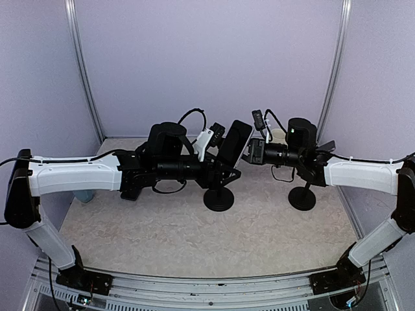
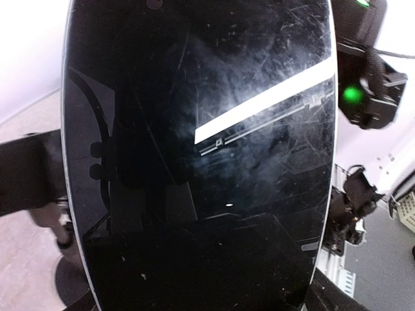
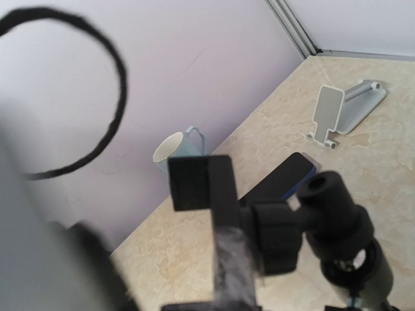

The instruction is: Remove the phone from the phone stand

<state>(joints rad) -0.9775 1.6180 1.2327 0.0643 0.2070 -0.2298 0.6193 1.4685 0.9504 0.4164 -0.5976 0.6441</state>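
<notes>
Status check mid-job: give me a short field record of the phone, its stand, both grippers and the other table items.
phone: dark, tilted, at the top of the black stand
black stand: round base on the table
left gripper: at the phone, jaws wide; grip unconfirmed
right gripper: shut, just right of the phone
second stand: black, below the right arm
also on table: mug, silver stand, second phone
task: phone not clearly off the stand yet

The overhead camera is looking down from behind the arm bases across the worktop (image 1: 194,233) to the far wall. The left wrist camera is sitting so near the phone (image 2: 194,162) that the screen is filling its frame. The right wrist camera is facing left over that same worktop, close above a black stand (image 3: 305,220).
</notes>
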